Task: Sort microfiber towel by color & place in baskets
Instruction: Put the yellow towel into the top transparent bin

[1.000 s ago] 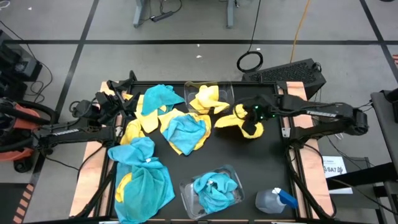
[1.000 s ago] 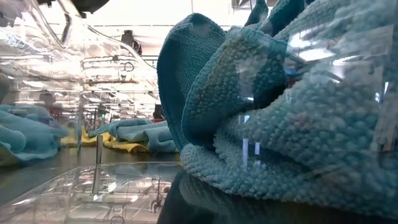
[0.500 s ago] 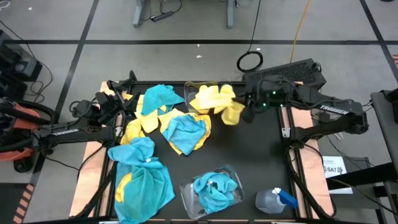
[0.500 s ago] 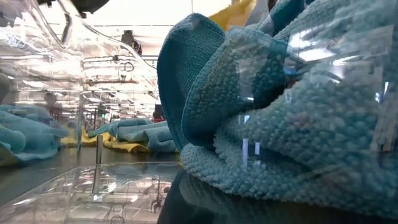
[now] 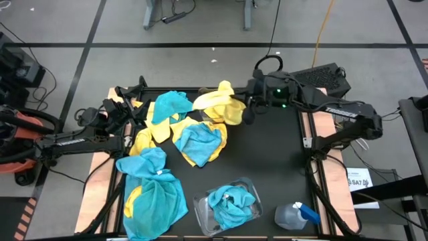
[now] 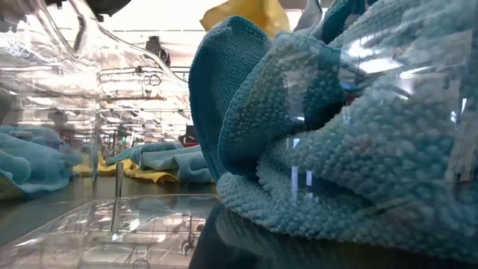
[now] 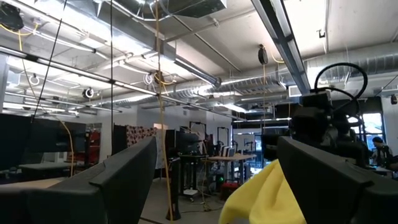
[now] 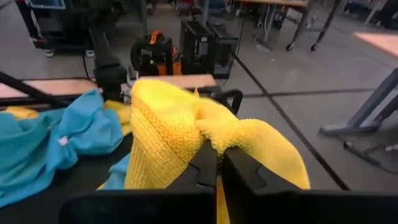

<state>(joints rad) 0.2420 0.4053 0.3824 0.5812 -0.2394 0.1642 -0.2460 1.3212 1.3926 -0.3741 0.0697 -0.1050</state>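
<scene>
right tool (image 8: 216, 163) | pinches yellow towel (image 8: 168, 124) | low view: blue towel (image 6: 336, 134)

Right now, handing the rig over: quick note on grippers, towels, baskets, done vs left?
Right gripper: shut on a yellow towel, held over the far basket.
Left gripper: open, empty, waiting at the table's left edge.
Near basket: holds a blue towel.
Done: that blue one binned; the far basket's contents are hidden by the held towel.
Left: drop the held towel, then sort the mixed pile at centre-left. A spray bottle stands near-right.
</scene>
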